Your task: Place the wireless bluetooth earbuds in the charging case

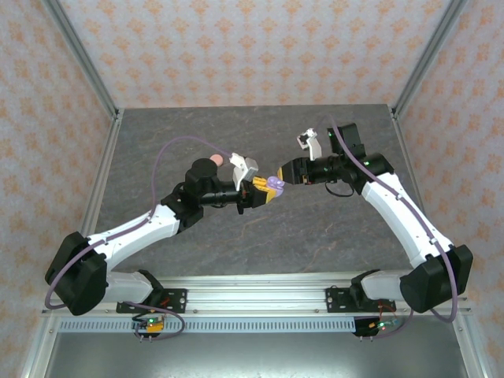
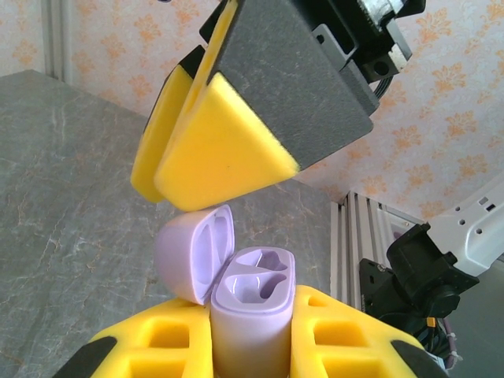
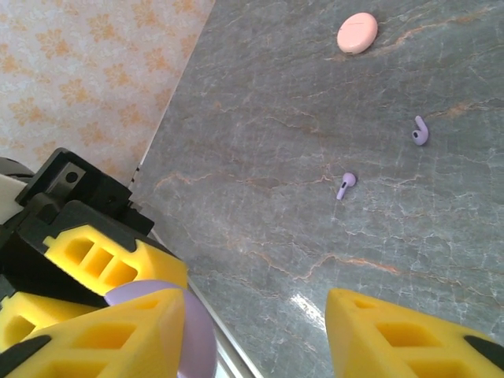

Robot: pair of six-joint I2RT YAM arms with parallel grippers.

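Lilac case [image 2: 250, 315] open, wells [image 2: 256, 285] empty, clamped in left hand [image 1: 258, 191], right hand [image 3: 256, 315] apart, lilac earbuds [image 3: 346, 183] on table [image 3: 260, 118]

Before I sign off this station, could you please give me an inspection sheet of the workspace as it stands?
Surface: grey marbled tabletop, no spills seen.
Job's things: purple case open, both sockets empty; two purple earbuds lying loose on the tabletop, apart from each other; pink case closed, lying beyond them.
Clutter: nothing seen.
Grippers: left gripper shut on the purple case; right gripper open, one finger close beside the case's lid, nothing between its fingers.
Cables: purple cable looping over the left arm, away from the case.
Surroundings: patterned walls; metal rail along the near edge.
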